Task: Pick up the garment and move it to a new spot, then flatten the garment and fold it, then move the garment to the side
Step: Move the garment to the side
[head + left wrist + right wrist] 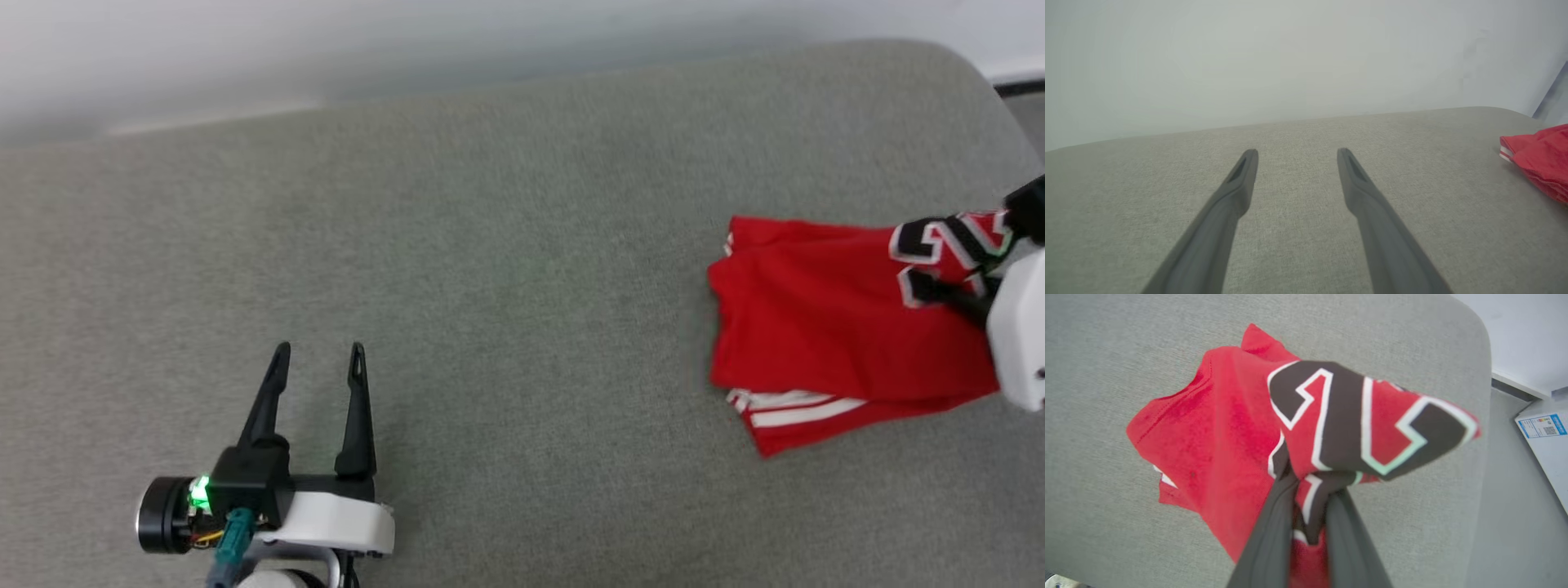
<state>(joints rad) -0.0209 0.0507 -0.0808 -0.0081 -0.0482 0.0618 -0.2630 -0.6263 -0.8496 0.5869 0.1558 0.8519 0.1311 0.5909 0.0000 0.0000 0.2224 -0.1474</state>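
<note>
The garment [824, 327], a red jersey with black white-outlined numbers and white striped trim, lies bunched at the table's right side. My right gripper [984, 286] is shut on its numbered part, lifting that fold off the surface while the rest drapes down to the table. In the right wrist view the two dark fingers [1274, 531] pinch the garment [1216, 437] just below the numbers, and the right gripper [1310, 486] has cloth bunched between its tips. My left gripper [318, 355] stands open at the lower left, far from the cloth, nothing between its fingers [1233, 192]. The garment's edge [1541, 157] shows at the left wrist view's right side.
The grey fabric-covered table [490, 286] has rounded far corners and ends at a pale wall. Beyond its right edge lies grey floor [1511, 522] with a white box bearing a label [1541, 426].
</note>
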